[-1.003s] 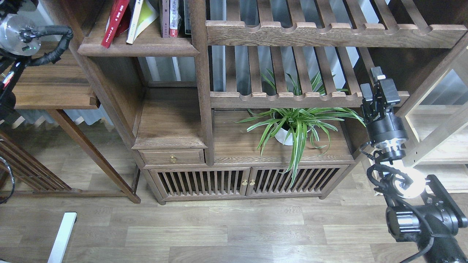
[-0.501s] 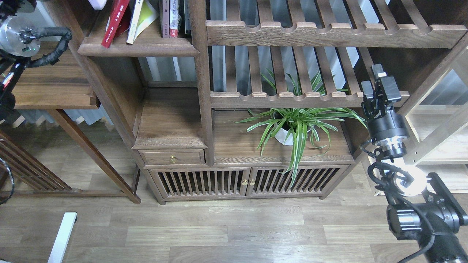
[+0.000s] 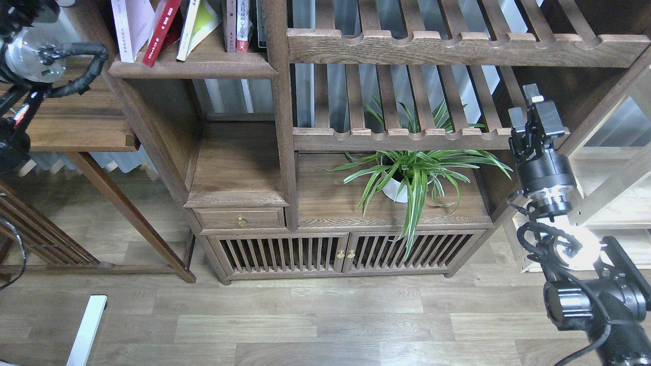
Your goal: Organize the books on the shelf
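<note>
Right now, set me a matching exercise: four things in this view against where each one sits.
Things:
1. pale book
2. red book
3. plant
4. right hand

Places:
A. under the lower slatted rack
B. leftmost on the shelf
C. by the right end of the lower slatted rack
D. leaning between the pale and yellow-green books

Pairs: 1-B, 2-D, 3-A, 4-C
</note>
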Available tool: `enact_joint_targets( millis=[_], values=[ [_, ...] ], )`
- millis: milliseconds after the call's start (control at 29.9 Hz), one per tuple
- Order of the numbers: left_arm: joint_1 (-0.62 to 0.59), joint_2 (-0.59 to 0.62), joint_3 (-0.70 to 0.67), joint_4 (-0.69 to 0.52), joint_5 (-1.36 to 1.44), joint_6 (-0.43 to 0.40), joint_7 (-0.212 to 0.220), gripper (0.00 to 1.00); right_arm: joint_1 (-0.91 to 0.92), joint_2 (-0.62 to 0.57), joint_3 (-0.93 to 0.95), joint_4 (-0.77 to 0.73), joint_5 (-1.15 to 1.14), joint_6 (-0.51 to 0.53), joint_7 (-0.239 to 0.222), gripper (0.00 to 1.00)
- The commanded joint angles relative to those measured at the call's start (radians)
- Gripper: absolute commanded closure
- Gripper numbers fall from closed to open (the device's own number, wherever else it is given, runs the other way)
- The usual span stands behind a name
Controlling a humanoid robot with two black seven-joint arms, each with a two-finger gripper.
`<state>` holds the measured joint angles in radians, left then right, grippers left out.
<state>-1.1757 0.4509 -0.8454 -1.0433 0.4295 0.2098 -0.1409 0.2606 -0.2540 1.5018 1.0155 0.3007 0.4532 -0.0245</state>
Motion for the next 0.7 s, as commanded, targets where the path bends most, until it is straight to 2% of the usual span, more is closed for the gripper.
enact_joint_targets(
  millis=[0, 301, 435, 501, 568, 669],
  values=[
    [-0.012, -0.014, -0.001, 0.000, 0.000, 0.000, 0.001, 0.59, -0.001, 0.001, -0.002, 0.002, 0.000, 0.001, 0.000, 0.20],
    [-0.019, -0.044, -0.006, 0.000, 0.000, 0.007, 0.000, 0.40, 0.000, -0.002, -0.002, 0.002, 0.000, 0.002, -0.002, 0.20],
    [-0.021, -0.046, -0.011, -0.001, -0.002, 0.010, 0.000, 0.24, 0.006, -0.002, -0.002, 0.002, 0.000, 0.002, -0.003, 0.20],
    [-0.013, -0.055, -0.018, -0.014, -0.009, 0.040, -0.003, 0.15, 0.012, -0.004, -0.003, 0.003, 0.000, 0.001, -0.005, 0.20],
    [-0.007, -0.061, -0.027, -0.029, -0.015, 0.063, -0.038, 0.07, 0.023, -0.004, -0.002, 0.003, 0.000, 0.001, -0.006, 0.19],
    [0.002, -0.096, -0.044, -0.046, -0.061, 0.063, -0.138, 0.02, 0.026, -0.002, -0.002, 0.002, 0.000, 0.001, -0.005, 0.18]
  ],
)
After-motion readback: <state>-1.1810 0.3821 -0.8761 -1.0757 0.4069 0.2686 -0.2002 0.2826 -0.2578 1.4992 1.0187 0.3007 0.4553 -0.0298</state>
